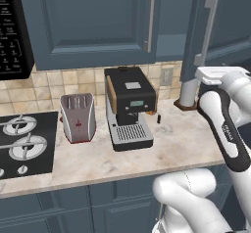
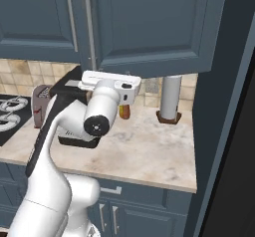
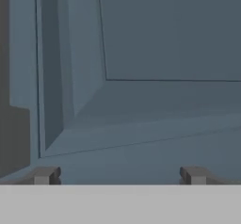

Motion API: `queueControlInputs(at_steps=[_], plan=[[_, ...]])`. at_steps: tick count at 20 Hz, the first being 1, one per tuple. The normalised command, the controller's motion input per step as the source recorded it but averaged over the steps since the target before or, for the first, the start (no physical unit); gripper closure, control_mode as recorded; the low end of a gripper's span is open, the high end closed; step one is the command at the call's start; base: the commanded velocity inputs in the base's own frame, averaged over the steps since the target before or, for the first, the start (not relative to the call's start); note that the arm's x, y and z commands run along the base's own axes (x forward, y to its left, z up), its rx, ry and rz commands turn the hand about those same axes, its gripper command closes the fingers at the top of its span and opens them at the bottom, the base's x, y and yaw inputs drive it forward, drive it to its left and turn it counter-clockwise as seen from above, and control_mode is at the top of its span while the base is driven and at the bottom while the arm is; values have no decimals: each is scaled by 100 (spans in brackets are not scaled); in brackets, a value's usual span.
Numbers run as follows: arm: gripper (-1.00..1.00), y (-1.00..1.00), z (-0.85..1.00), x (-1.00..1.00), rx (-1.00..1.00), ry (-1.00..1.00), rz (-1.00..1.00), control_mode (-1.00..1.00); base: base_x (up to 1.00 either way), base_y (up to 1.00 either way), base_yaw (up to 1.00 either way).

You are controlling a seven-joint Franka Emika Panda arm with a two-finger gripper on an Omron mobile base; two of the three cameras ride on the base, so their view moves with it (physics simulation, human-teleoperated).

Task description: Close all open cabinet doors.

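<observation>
Step in hand: closing the open upper cabinet door point(image 2: 154, 27). In the right base view it stands swung out from the cabinet face, directly ahead of and above the hand; in the left base view the same door point(image 1: 215, 26) is seen with its front face at an angle above the tool, handle toward the camera. The hand view has the door's recessed panel and raised frame point(image 3: 141, 115) very close in front of the tool point(image 3: 117, 175). Contact cannot be confirmed.

Tool state: the two fingertips point(image 3: 44, 175) stand wide apart at the bottom of the hand view with nothing between them, so released and empty.

Judgement: the door is still clearly ajar, step not finished. Next move calls for a push on the door face, sweeping with the hinge arc until it sits flush with its neighbour. Risk: fingertips sliding off the frame bevel.

Count:
- Upper cabinet doors: two, one open ahead of the tool and one closed point(image 1: 93, 21) to its left.
- Lower doors below the bench point(image 2: 159, 151): several, all look shut; exact number unclear.
- On the bench, left of the tool: one toaster point(image 1: 77, 117), one coffee machine point(image 1: 130, 107).
- Ahead of the tool, under the open door: one grey cylinder on a brown base point(image 2: 170, 99).
</observation>
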Motion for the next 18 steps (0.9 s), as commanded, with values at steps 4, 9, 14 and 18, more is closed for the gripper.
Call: queueControlInputs(at_steps=[4,9,14,18], plan=[[-100,13,0,47,0,0,0,-100,0,0,0],[-100,8,0,43,0,0,0,-100,0,0,0],[-100,6,0,40,0,-1,0,-100,0,0,0],[-100,1,0,26,0,-3,0,-100,0,0,0]])
